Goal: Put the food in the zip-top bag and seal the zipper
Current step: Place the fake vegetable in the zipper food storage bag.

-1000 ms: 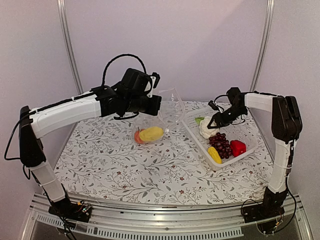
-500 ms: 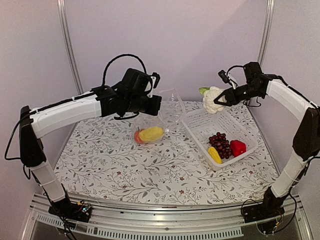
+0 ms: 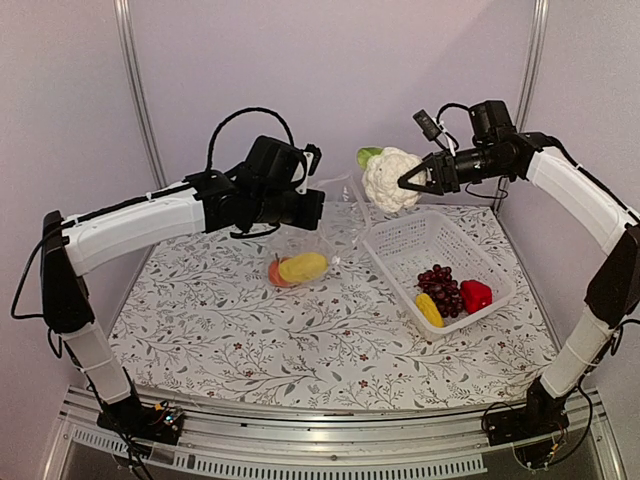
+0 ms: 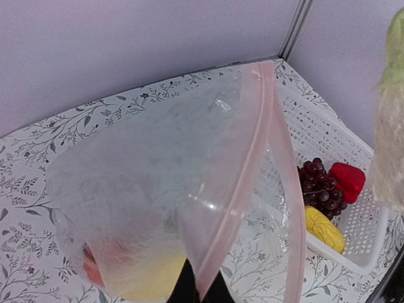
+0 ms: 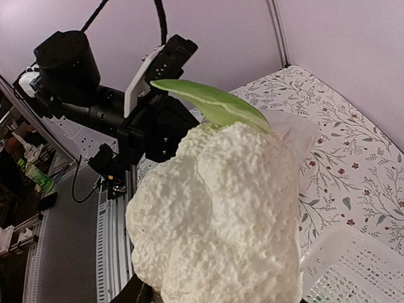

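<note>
White cauliflower with green leaves (image 3: 390, 180) hangs in the air above the far left corner of the white lattice basket (image 3: 402, 240). Left of the basket the clear crinkly zip-top bag (image 3: 318, 240) is lifted by its mouth, pale pinkish zipper strip (image 4: 252, 158) parted — an orange piece (image 3: 273, 272) and a yellow oblong piece (image 3: 303, 267) sit in its bottom. At the basket's near end — dark purple grapes (image 3: 440, 286), a red pepper-like piece (image 3: 476, 295), a second yellow oblong piece (image 3: 429, 309)
</note>
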Available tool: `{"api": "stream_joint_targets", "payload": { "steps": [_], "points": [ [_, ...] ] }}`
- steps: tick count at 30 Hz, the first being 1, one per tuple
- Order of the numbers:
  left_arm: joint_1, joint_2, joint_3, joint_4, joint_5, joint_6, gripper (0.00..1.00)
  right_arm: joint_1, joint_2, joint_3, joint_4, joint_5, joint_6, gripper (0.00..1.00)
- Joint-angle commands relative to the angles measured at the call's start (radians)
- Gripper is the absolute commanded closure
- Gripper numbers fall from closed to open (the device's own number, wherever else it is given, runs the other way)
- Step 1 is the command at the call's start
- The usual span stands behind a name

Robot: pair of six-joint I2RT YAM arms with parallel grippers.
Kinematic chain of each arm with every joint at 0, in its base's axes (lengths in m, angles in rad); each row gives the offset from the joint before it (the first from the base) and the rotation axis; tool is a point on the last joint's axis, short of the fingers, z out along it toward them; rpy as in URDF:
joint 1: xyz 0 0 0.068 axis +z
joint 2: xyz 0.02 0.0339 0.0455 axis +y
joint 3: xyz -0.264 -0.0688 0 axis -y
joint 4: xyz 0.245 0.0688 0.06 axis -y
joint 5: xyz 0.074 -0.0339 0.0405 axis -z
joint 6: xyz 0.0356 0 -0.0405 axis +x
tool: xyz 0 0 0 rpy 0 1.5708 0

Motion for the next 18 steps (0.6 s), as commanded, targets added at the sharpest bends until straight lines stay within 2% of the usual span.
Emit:
{"api": "stream_joint_targets", "payload": {
  "steps": [1,4,18],
  "points": [
    [0.008,0.01,0.023,0.001,0.002,-0.013,1.0,0.108,0.01,0.029,0.017,-0.058,0.03,0.68],
    [0.008,0.005,0.02,0.001,0.002,-0.018,1.0,0.147,0.03,0.034,0.021,-0.015,0.04,0.69],
    [0.007,-0.027,-0.015,0.031,0.02,-0.039,1.0,0.178,0.175,0.059,0.017,0.115,0.168,0.72]
  ]
}}
